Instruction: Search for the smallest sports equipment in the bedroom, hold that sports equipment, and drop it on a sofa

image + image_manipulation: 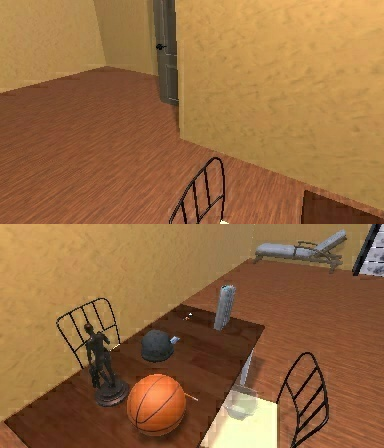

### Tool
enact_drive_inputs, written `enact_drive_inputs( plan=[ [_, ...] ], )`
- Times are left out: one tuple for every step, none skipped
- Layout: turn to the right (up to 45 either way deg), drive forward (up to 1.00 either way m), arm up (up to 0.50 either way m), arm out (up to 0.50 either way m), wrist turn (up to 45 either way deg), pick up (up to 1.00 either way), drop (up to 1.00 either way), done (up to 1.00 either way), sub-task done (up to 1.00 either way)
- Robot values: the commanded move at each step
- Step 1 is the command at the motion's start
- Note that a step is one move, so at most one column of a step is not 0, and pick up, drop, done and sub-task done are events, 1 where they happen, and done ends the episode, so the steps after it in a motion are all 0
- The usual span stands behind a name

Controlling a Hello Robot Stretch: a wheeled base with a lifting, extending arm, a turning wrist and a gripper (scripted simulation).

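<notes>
**BASKETBALL SITS ON DARK WOOD TABLE**

Arm side view: an orange basketball (156, 402) rests at the near end of a dark wood table (208, 357). It is just beside a dark figure statue (100, 364) on a round base, also on the table. Mid-table sits a dark grey dome-shaped obj. (157, 346). Toward the table's far end stands a tall pale grey cylinder (225, 307). A slim pale grey obj. (244, 379) lies along 1 long edge of the table; can't ID it.

2 black wire-back chairs flank the table, 1 per long side (88, 324) (305, 389). Well beyond the table's far end, a grey lounger (300, 251) stands on the wood floor.

Forward view: a wire chair back (200, 195) rises just beside what looks like the table's corner. A grey door (167, 50) stands well off from the table, between ochre walls.

Gripper state: can't tell.
</notes>
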Motion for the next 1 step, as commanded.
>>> enact_drive_inputs(
  plan=[
    [0.0, 0.00, 0.34, 0.00, 0.0, 0.00, 0.00, 0.00, 0.00]
  ],
)
